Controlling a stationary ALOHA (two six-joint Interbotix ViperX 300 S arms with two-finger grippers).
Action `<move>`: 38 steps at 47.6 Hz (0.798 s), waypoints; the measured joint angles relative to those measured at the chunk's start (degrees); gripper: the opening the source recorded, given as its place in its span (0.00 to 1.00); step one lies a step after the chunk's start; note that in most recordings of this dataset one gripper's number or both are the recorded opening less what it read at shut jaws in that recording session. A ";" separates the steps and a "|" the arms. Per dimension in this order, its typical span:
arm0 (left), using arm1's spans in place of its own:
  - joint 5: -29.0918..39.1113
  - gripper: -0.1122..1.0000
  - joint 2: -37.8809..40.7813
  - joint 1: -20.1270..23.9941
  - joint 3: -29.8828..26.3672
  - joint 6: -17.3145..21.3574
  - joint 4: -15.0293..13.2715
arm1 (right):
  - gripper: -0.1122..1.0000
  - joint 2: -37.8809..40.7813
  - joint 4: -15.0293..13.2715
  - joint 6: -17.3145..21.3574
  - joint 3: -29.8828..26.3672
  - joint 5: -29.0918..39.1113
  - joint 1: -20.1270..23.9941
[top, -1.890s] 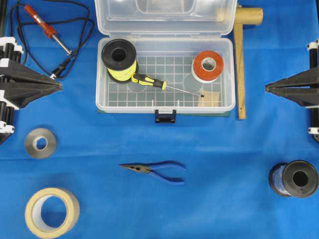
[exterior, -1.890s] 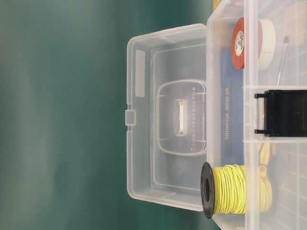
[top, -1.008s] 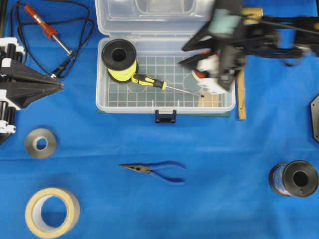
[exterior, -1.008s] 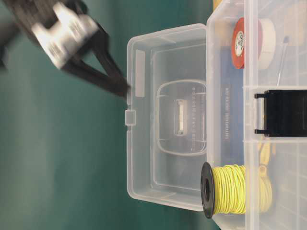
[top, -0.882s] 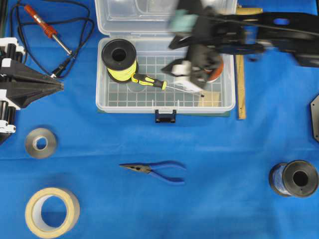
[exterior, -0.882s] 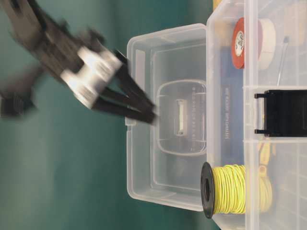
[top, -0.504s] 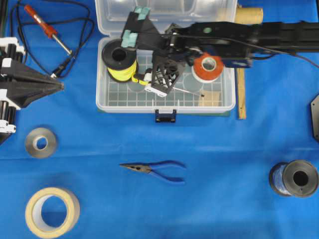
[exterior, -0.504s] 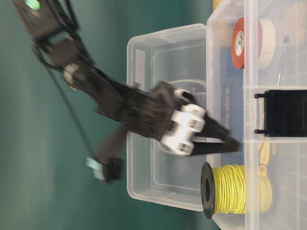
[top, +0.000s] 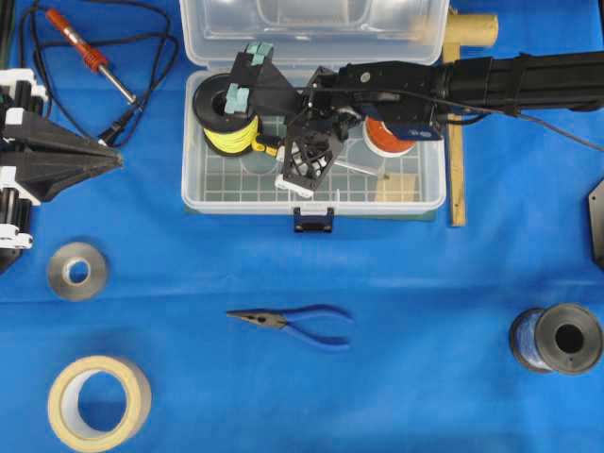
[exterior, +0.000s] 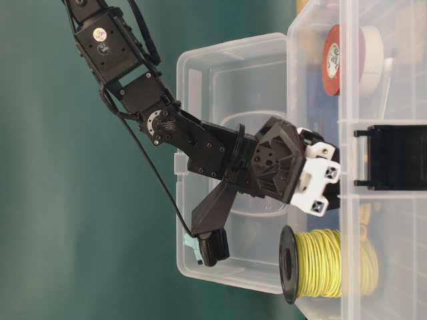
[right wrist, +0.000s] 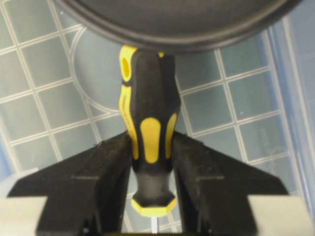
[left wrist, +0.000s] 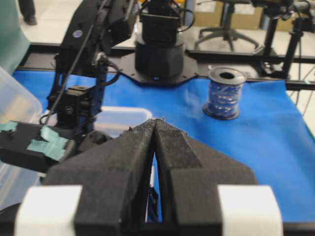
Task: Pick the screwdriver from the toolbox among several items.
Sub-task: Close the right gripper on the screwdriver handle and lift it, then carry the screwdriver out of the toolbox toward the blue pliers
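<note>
1. The toolbox (top: 203,193) is seen as a clear, translucent plastic box with a gridded floor, a dark latch at its front wall and its lid thrown open; it stands on the table (top: 425,311), which is covered in blue cloth.
2. The screwdriver (right wrist: 147,132) is shown with a moulded yellow-and-black handle, rounded and slightly waisted; it lies inside the toolbox on the grid, its butt end tucked under the black flange of the yellow wire spool (top: 225,118).
3. The right tool (right wrist: 150,162) is seen with its black, matte fingers (right wrist: 106,167) set on either side of the handle, pressed against it or very nearly so; whether the grip is already firm cannot be told, as the handle fills the gap between them.
4. The left tool (left wrist: 156,147) is shown with its two rough foam-faced pads brought together, nothing between them, parked at the left edge of the table.
5. Compared with half a second earlier, the right tool is found lower in the box and its jaws are drawn in from a wide spread to the width of the handle; the screwdriver has not been lifted.
6. In the overhead view the screwdriver's long axis is laid roughly left to right, slightly slanted, handle towards the yellow spool and the thin silver shaft pointing right towards the orange tape roll (top: 389,132).
</note>
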 measured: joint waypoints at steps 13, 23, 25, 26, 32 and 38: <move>0.00 0.10 -0.09 0.53 0.00 -0.09 -0.09 | 0.33 -6.15 0.26 0.44 0.09 3.69 -0.09; 0.00 0.10 -0.18 0.53 0.00 -0.09 0.00 | 0.33 -15.56 0.18 2.37 0.09 8.44 1.67; 0.00 0.10 -0.18 0.53 0.00 -0.09 -0.09 | 0.33 -17.23 0.09 2.99 0.00 9.14 2.81; 0.00 0.10 -0.18 0.53 0.00 -0.09 0.00 | 0.33 -17.93 0.18 3.25 0.09 9.32 3.52; 0.00 0.10 -0.18 0.53 0.00 -0.18 0.00 | 0.33 -19.51 -0.26 6.42 0.09 9.05 9.23; 0.00 0.10 -0.18 0.62 0.00 -0.26 -0.09 | 0.33 -17.58 -1.23 10.28 -0.09 5.27 15.38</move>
